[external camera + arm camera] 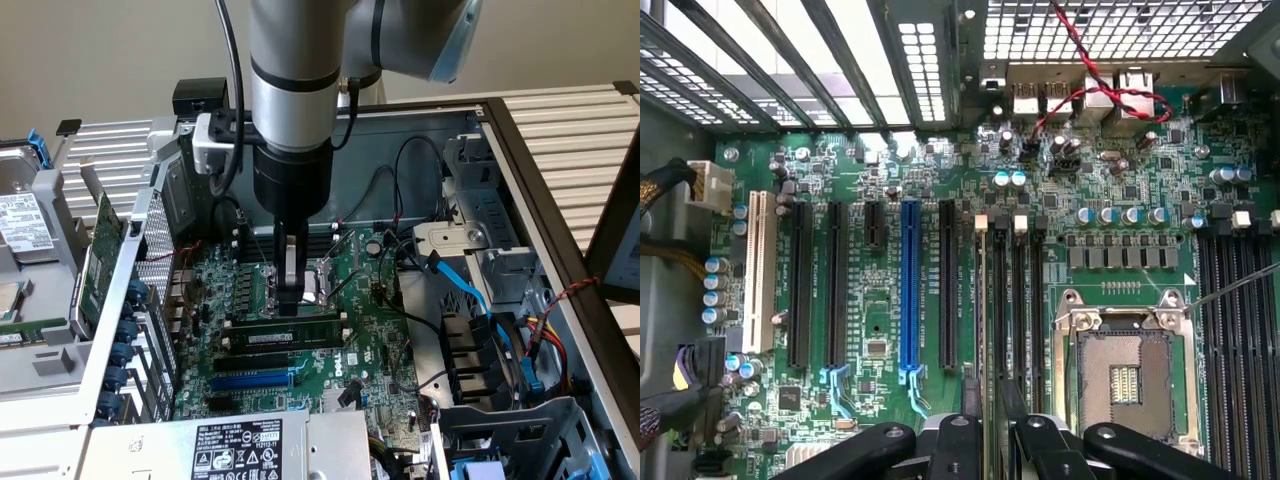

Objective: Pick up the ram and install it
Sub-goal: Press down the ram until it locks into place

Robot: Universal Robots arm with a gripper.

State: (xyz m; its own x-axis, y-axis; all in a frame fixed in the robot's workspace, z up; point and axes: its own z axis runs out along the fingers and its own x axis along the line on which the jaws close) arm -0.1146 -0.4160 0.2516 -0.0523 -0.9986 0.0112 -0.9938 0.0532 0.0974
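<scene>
As the arm point(300, 100) hangs straight down into the open case point(520, 180), the gripper point(290, 300) sits right on the ram point(285, 330), and that is where the action is. The ram lies flat-on in the exterior view, a long green stick with a white label, standing on edge in one of the black slots on the board point(370, 330), just in front of the CPU socket point(318, 285). The fingers reach down to its top edge near the middle of its length; they look drawn close together over the stick, touching it, though whether they pinch it or merely press on it is hard to tell from here.

Over to the wrist view: the gripper point(990, 430) shows as black linkages and two narrow fingers point(962, 420) set close, with the ram point(984, 310) seen edge-on as a thin strip running away between them, in the slot just beside the long black slot next to the blue slot point(909, 290). The socket point(1127, 370) sits open and empty on the far side of those slots.

Now the hard parts. The fingertips themselves are hidden in the exterior view behind the ram's upper edge, and the wrist view cuts the gripper off at the picture's edge. The slot's end latches are too small to judge. A red and black wire point(1090, 70) crosses near the ports, and a blue cable point(470, 290) runs on the exterior view's right
</scene>
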